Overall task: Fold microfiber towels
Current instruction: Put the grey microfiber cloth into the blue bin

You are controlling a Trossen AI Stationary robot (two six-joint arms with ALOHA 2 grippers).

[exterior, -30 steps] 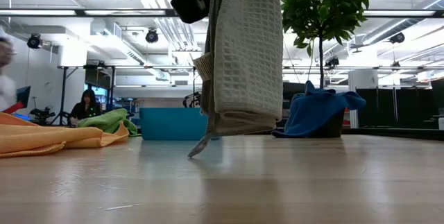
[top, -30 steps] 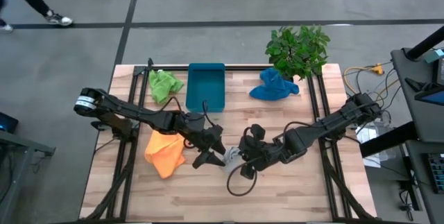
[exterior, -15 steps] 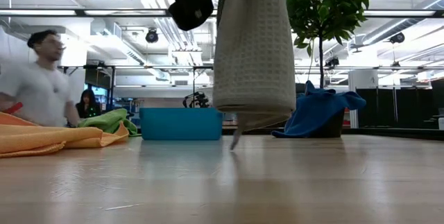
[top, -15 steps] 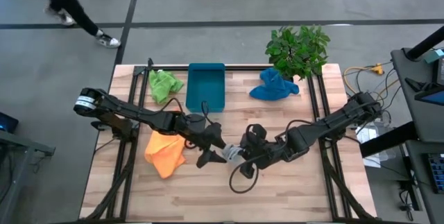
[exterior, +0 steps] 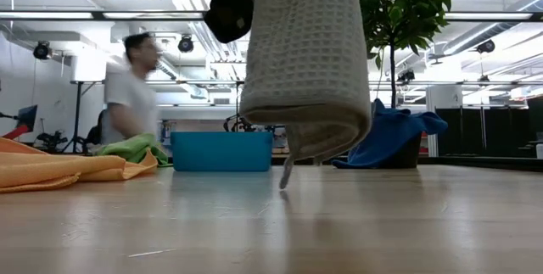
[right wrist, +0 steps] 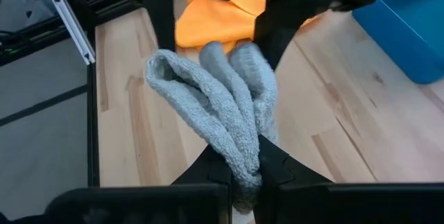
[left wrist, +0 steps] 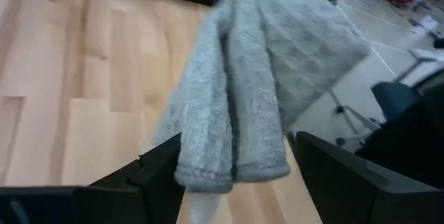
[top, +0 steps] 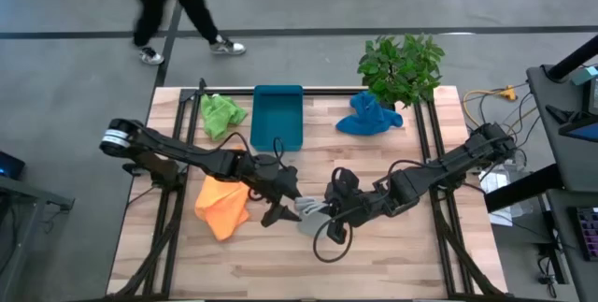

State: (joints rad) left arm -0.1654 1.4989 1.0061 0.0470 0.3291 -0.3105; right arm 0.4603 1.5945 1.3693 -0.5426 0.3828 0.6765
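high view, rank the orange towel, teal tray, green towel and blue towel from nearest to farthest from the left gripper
From the left gripper, at the table's middle:
1. orange towel, just beside it toward the left edge.
2. teal tray, at the far edge, middle.
3. green towel, far left corner, and blue towel, far right by the plant: too close to call.

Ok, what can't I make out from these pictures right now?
- Grey towel: its top runs off the low view's upper edge, so no grip shows there.
- Orange towel: low view, cut by the left edge.
- Person: low view, blurred by motion.
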